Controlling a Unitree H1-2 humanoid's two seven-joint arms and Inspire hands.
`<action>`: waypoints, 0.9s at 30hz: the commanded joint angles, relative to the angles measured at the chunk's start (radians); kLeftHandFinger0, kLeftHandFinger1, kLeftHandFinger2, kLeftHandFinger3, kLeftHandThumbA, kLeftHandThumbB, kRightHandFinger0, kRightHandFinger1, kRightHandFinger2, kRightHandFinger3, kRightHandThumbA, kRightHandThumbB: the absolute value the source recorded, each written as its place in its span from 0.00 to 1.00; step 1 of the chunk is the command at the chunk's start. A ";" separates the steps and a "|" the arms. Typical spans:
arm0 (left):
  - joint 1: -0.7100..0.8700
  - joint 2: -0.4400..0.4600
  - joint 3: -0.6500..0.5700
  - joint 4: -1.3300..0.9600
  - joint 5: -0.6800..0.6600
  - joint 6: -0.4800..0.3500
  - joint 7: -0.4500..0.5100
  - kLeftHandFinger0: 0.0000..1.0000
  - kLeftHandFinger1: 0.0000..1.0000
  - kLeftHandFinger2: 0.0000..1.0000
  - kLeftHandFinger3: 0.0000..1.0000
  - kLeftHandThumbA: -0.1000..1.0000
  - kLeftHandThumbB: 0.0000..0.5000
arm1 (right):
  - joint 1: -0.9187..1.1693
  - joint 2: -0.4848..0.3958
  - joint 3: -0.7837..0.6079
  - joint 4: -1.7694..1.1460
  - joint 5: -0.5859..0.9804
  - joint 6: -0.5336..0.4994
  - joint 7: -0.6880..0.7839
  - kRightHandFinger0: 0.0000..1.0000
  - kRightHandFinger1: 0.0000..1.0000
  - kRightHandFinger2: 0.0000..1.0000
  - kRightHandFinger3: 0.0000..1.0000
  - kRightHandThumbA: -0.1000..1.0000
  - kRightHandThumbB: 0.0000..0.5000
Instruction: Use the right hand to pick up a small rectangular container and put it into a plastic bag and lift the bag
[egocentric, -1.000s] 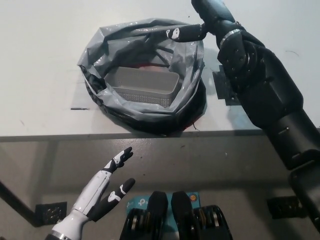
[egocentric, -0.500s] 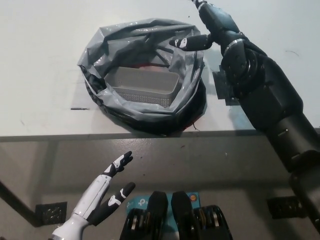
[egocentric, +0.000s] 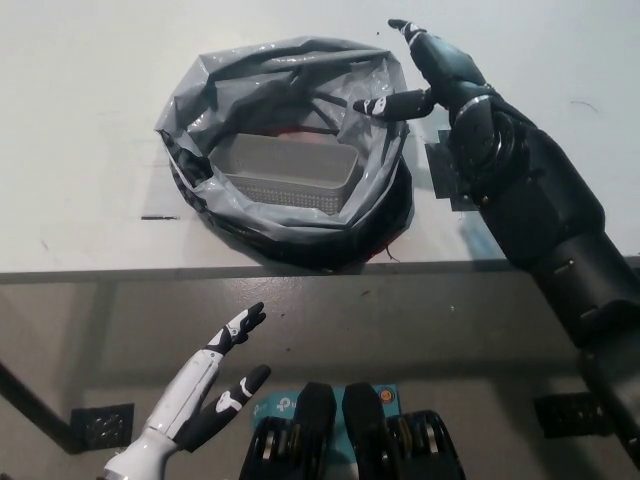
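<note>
A grey plastic bag (egocentric: 250, 75) lies on the white table (egocentric: 80, 120), its mouth rolled open. Inside it rests a small grey rectangular container (egocentric: 285, 170). My black right hand (egocentric: 430, 75) hovers at the bag's right rim, open, with one finger stretched over the rim and nothing held. Below the table's front edge at the lower left, my white left hand (egocentric: 205, 395) rests open.
A dark tape patch (egocentric: 445, 175) marks the table just right of the bag, under my right forearm. A short dark line (egocentric: 160, 216) lies left of the bag. The table's front edge (egocentric: 150, 272) runs across the middle of the view.
My right hand has drawn back to the right and toward the near side, and its fingers have stayed open. The left hand dropped slightly. Bag and container stayed put.
</note>
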 joint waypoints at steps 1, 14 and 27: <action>0.003 0.001 0.004 -0.022 0.000 -0.022 0.011 1.00 1.00 1.00 1.00 0.95 0.52 | -0.059 0.011 -0.026 0.016 0.035 -0.010 -0.022 1.00 1.00 1.00 1.00 0.90 0.97; 0.003 -0.002 0.005 -0.015 0.000 -0.029 0.016 1.00 1.00 1.00 1.00 0.95 0.54 | -0.088 0.072 -0.151 0.143 0.175 0.056 0.016 1.00 1.00 1.00 1.00 0.82 0.88; -0.002 -0.003 0.006 -0.014 0.000 -0.029 0.016 1.00 1.00 1.00 1.00 0.95 0.54 | -0.135 0.113 -0.405 0.260 0.394 0.132 0.017 0.74 1.00 1.00 1.00 0.70 0.78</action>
